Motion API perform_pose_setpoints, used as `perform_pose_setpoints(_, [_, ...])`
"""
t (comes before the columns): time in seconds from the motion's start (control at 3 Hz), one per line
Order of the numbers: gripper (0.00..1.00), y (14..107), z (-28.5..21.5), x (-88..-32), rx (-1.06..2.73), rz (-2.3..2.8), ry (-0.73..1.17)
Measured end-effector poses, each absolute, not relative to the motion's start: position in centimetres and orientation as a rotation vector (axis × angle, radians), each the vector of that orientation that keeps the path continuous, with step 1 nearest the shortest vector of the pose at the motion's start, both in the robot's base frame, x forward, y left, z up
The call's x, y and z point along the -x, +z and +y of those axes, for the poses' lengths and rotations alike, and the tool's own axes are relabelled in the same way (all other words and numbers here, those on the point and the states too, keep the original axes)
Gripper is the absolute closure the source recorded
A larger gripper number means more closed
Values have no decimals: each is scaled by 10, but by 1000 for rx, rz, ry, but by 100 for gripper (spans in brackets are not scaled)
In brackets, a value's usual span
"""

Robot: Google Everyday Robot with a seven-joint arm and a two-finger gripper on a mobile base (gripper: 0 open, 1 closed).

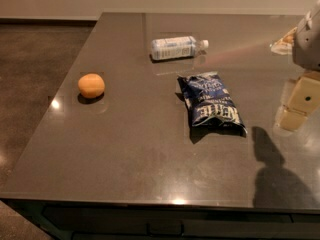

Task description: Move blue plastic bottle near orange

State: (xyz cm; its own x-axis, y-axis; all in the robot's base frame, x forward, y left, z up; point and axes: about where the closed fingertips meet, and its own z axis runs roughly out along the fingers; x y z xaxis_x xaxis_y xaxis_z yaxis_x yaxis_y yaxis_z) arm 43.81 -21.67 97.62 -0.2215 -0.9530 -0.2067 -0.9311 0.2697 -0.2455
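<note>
The blue plastic bottle (175,48) lies on its side at the back middle of the dark table (130,154), its white cap pointing right. The orange (91,85) sits at the left side of the table, well left of and nearer than the bottle. My gripper (298,106) hangs at the right edge of the view, above the table's right side, to the right of the chip bag and far from both the bottle and the orange. It holds nothing that I can see.
A dark blue crinkled chip bag (212,104) lies in the middle, between the gripper and the orange. A pale finger of my gripper shows at the far right. The table's left edge drops to brown floor (30,74).
</note>
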Motion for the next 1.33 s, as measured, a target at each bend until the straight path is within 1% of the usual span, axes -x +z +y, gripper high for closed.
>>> perform_pose_setpoints(0.33, [0,976,-217,-438,1725,2232,-99])
perform_pose_setpoints(1.0, [0,961,-197,-500,1739,2192,-120])
perform_pose_setpoints(1.33, [0,959,-187,-541,1745,2164,-105])
